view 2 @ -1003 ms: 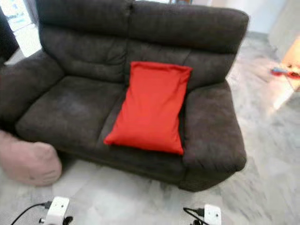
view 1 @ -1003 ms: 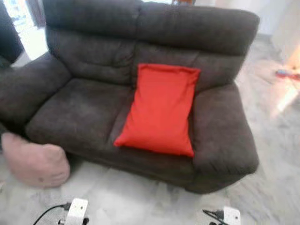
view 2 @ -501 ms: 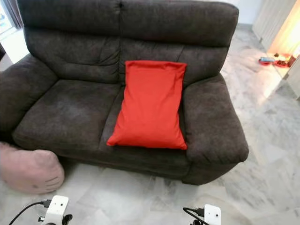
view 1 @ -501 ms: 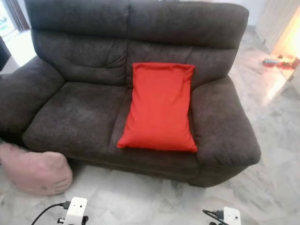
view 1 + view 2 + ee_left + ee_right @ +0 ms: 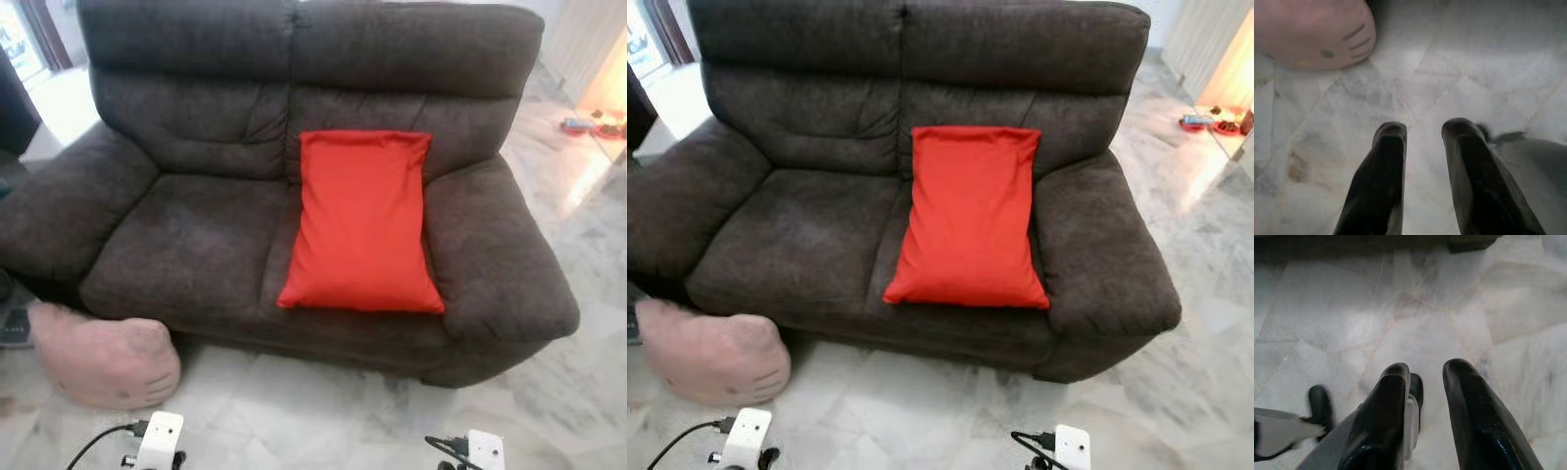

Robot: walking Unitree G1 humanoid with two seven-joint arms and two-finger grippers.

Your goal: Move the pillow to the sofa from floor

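A pink pillow point(image 5: 103, 360) with a cat face lies on the marble floor by the sofa's front left corner; the same pink pillow point(image 5: 1312, 32) shows ahead of my left gripper point(image 5: 1422, 128), which hangs open above the floor and apart from it. A dark brown two-seat sofa point(image 5: 196, 235) stands in front of me. A red pillow point(image 5: 362, 223) leans on its right seat against the backrest. My right gripper point(image 5: 1425, 371) hangs open over bare floor near the sofa's right front foot. Both white wrists point(image 5: 160, 439) sit at the lower edge of the head views.
The marble floor point(image 5: 323, 421) spreads in front of the sofa and to its right. Small coloured items point(image 5: 588, 125) lie on the floor at the far right. A dark object point(image 5: 15, 328) lies on the floor behind the pink pillow.
The camera has shifted, so the sofa and both pillows sit further right in the picture than before. The arms have moved with the camera.
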